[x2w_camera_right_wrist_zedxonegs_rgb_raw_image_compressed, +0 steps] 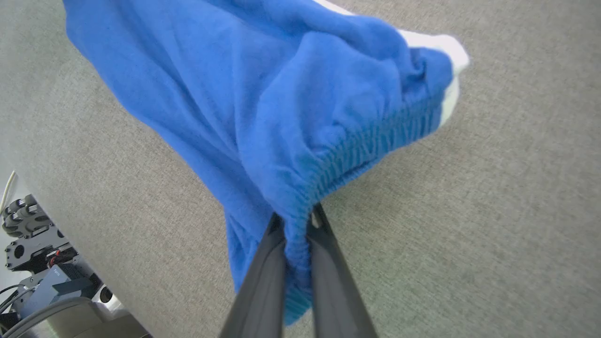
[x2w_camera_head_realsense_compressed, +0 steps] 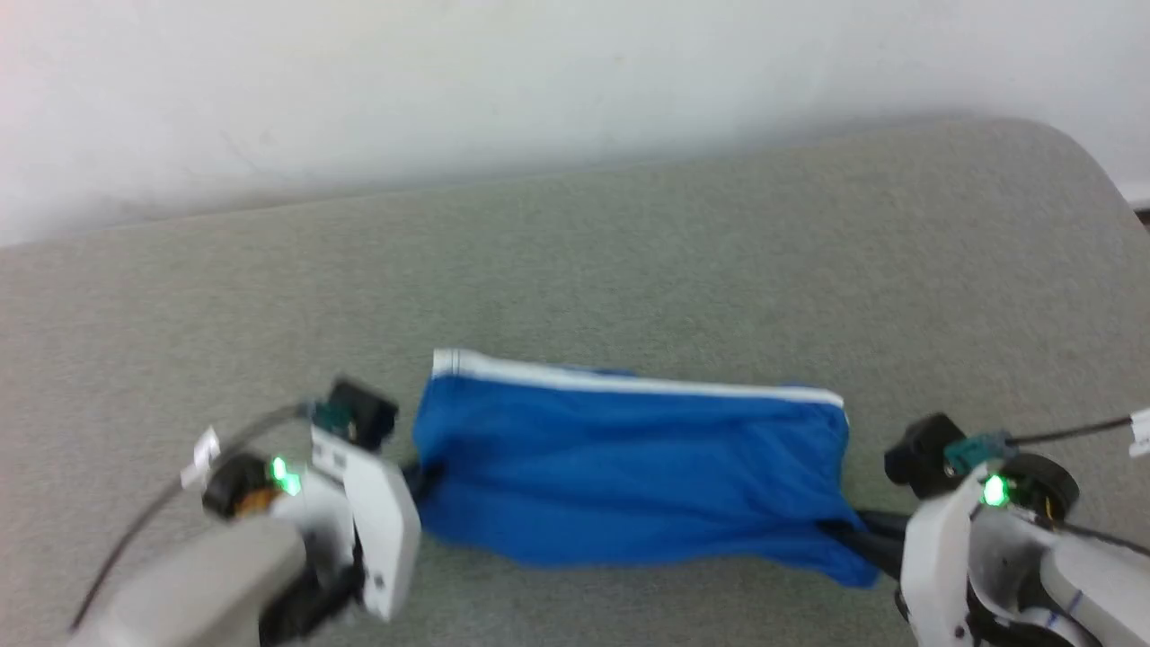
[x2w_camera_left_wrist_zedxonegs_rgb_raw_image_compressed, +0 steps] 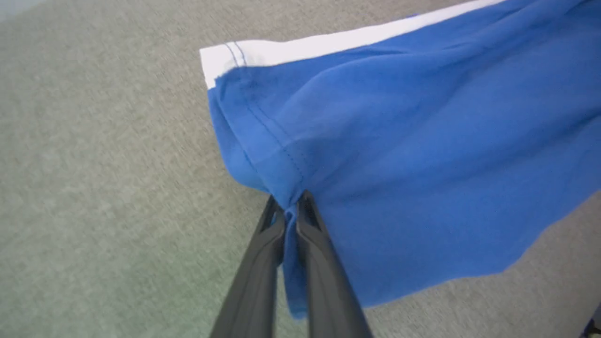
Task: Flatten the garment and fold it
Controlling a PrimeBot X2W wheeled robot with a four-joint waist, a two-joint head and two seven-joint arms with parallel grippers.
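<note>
The small bright blue soft fabric garment is spread lengthwise between the two grippers over the near half of the grey fabric-covered tabletop, well short of its far edge and rounded far right corner. A white stripe runs along the garment's far long side. The blue cloth shows shallow creases across its width. Its near edge sags in a loose curve. Whether the middle rests on the tabletop or hangs just above it cannot be told.

Left gripper: the two long dark fingers are drawn together, with only a thin fold of blue cloth between them. The grip is at the garment's left end, on the stitched hem below the white corner.

Right gripper: the fingers are likewise nearly closed and clamp the garment's right end at its ribbed, gathered elastic band. Blue cloth bunches above the tips and trails down between the fingers.

In the right wrist view the tabletop's edge runs diagonally at lower left, and dark robot hardware lies beyond it. A plain white wall stands behind the tabletop's far edge.
</note>
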